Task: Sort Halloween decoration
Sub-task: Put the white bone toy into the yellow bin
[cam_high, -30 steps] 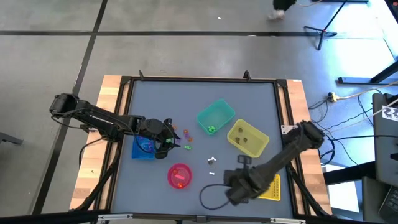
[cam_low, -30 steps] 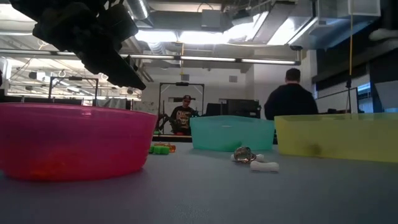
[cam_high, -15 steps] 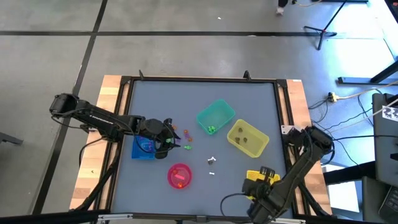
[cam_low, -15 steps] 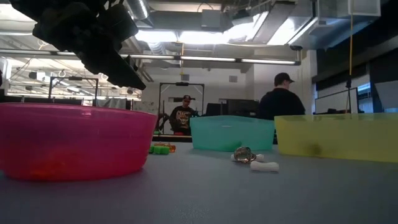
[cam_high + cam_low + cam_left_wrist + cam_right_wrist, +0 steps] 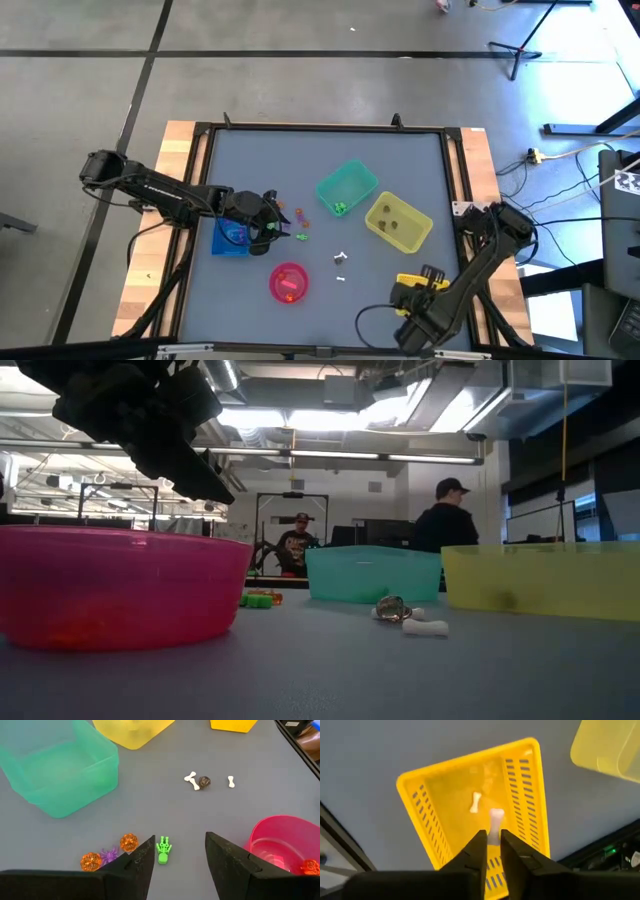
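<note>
Small Halloween trinkets lie on the grey table: a green skeleton (image 5: 163, 851), two orange pumpkins (image 5: 128, 842), a purple spider (image 5: 108, 855), white bones (image 5: 190, 779) and a dark grey piece (image 5: 204, 781). My left gripper (image 5: 177, 850) hangs part open well above the table, and the green skeleton lies on the table beyond its fingertips, untouched. My right gripper (image 5: 493, 840) is near the table's near right corner, above a yellow slotted basket (image 5: 440, 795). It is shut on a white bone (image 5: 495, 820). A second white bone (image 5: 476, 802) lies on the basket's floor. My right gripper pinches one end (image 5: 494, 834) of the white bone between its two fingertips. The fingers come from above and point down. The rest of the bone sticks out past the fingertips, over the inside of the yellow basket.
A green bin (image 5: 346, 188) and a yellow bin (image 5: 398, 222) stand in the middle right. A pink bowl (image 5: 288, 282) holding orange pieces sits toward the near edge. A blue bin (image 5: 232, 237) lies under my left arm. People stand in the room beyond the table.
My right gripper has swung from the near middle of the table toward the right edge, rolling as it went. It now hangs over the yellow basket, which was partly in view before. My left arm and the trinkets on the table have stayed put.
</note>
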Robot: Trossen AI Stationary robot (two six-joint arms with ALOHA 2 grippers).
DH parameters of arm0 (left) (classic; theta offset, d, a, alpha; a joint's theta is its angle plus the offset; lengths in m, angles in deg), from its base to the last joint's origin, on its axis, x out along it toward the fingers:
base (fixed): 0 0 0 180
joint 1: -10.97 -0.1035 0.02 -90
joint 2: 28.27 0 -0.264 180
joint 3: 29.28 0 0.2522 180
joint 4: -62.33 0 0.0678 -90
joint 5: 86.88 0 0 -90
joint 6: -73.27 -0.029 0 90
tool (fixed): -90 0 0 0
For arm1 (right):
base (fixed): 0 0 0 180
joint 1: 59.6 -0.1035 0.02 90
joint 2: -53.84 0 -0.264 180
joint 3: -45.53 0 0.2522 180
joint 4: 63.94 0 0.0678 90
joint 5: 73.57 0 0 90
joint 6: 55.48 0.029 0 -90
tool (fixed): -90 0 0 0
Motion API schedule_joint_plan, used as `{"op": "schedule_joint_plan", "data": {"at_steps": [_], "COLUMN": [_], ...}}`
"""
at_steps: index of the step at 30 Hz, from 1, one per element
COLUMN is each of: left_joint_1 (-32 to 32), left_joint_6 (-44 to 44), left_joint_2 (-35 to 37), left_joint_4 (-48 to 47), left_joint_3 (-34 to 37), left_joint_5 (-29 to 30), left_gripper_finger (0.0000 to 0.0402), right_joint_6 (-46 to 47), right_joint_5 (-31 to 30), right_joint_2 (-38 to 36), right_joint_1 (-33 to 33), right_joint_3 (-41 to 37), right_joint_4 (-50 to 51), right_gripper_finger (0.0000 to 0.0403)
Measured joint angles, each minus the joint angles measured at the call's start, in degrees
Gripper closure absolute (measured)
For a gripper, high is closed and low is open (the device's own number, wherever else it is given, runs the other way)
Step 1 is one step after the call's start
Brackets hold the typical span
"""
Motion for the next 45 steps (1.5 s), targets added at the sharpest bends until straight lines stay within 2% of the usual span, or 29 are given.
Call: {"op": "schedule_joint_plan", "data": {"at_steps": [3,8,14,22,27,34,38,40,45], "left_joint_1": [0.0,0.0,0.0,0.0,0.0,0.0,0.0,0.0,0.0], "left_joint_6": [0.0,0.0,0.0,0.0,0.0,0.0,0.0,0.0,0.0], "left_joint_2": [0.0,0.0,0.0,0.0,0.0,0.0,0.0,0.0,0.0], "left_joint_4": [0.0,0.0,0.0,0.0,0.0,0.0,0.0,0.0,0.0], "left_joint_3": [0.0,0.0,0.0,0.1,0.1,0.1,0.1,0.1,0.1], "left_joint_5": [0.0,0.0,0.0,0.0,0.0,0.0,0.0,0.0,0.0], "left_gripper_finger": [0.0245,0.0245,0.0245,0.0245,0.0245,0.0245,0.0245,0.0245,0.0245], "right_joint_6": [0.0,1.0,-0.5,-1.1,-8.1,-19.8,-27.8,-30.5,-30.5], "right_joint_5": [1.4,0.4,0.3,1.4,-2.0,-13.7,-13.6,-13.5,-12.5], "right_joint_2": [0.0,0.0,0.0,0.0,0.0,0.0,0.0,0.0,0.1], "right_joint_1": [0.0,0.0,0.2,5.3,10.1,15.6,18.3,19.4,21.9], "right_joint_3": [-0.3,-0.3,-0.3,1.5,4.8,5.3,3.7,2.9,-1.3], "right_joint_4": [0.2,1.5,1.8,1.9,-0.2,-21.1,-32.1,-34.3,-35.2], "right_gripper_finger": [0.033,0.0264,0.0222,0.0216,0.0216,0.0216,0.0216,0.0216,0.0216]}}
